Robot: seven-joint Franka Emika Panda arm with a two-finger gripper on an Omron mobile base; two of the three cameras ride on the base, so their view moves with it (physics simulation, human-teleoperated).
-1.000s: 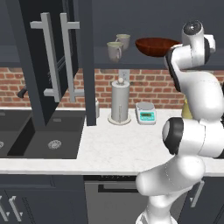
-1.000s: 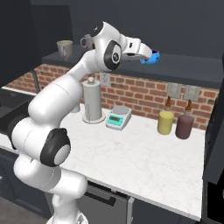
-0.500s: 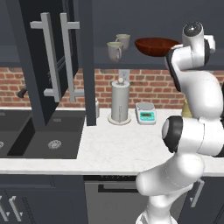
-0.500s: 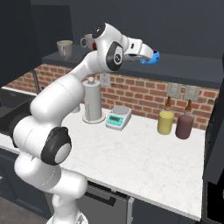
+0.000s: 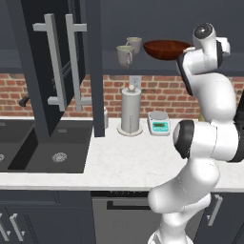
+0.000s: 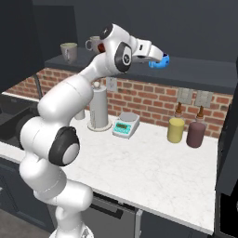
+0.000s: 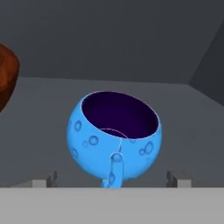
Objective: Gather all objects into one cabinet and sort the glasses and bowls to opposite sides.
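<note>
You are at the blue mug (image 7: 114, 140) now, and it stands upright on the shelf of the open upper cabinet (image 5: 57, 71), with the brown bowl (image 5: 167, 49) near it on one side. The two other mugs (image 5: 129, 50) stand together on the same shelf, right next to the brown bowl. So, as I judge it, all four objects are already in one cabinet and the sorting looks almost complete; the step in hand is the picking up of the blue mug beside the brown bowl.

In the hand view the gripper (image 7: 111, 180) has its fingers wide apart, one tip at each side of the mug and not touching it. The mug rests on the shelf by itself, so nothing is held.

For the next move, I think you need to move the hand on forward, to get the fingers around the mug, and keep the tips clear of its round wall so that it does not slide or tip. Take care also for the brown bowl just beside.

The arm rises high from the base, bends at the elbow and reaches forward at shelf level, with the wrist turned toward the back of the cabinet.
</note>
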